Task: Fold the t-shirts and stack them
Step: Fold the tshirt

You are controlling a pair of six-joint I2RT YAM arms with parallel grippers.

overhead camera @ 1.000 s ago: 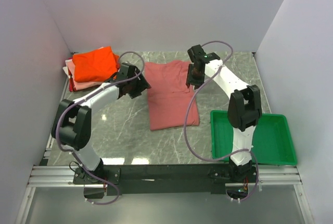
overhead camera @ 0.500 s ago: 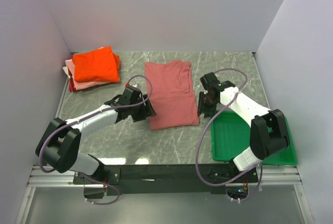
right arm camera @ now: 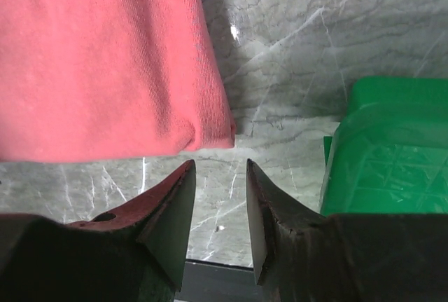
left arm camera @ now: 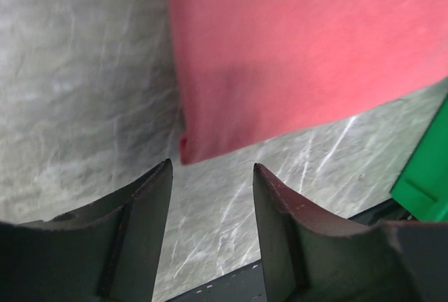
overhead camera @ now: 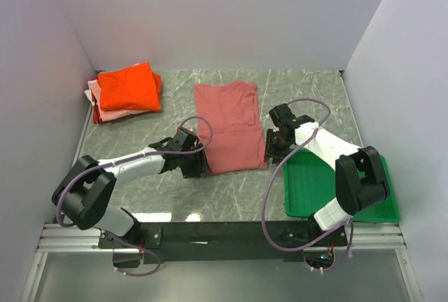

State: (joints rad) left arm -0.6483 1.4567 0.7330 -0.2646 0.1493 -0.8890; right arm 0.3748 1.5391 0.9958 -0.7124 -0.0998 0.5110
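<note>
A salmon t-shirt [overhead camera: 231, 125] lies folded lengthwise in a long strip on the grey marble table, its near edge toward the arms. My left gripper [overhead camera: 199, 165] is open and empty, low over the table just short of the strip's near left corner [left arm camera: 187, 149]. My right gripper [overhead camera: 269, 151] is open and empty, low beside the strip's near right corner [right arm camera: 222, 134]. A folded bright orange t-shirt [overhead camera: 128, 86] tops a stack of pale pink and red tees [overhead camera: 98, 109] at the back left.
A green plastic tray [overhead camera: 364, 190] sits at the near right, its corner close to my right gripper and visible in the right wrist view [right arm camera: 392, 148]. White walls enclose the table on three sides. A black rail [overhead camera: 224, 232] runs along the near edge.
Both arms swung from the shirt's far end toward its near end and dropped low at its near corners. The shirt has not moved.
</note>
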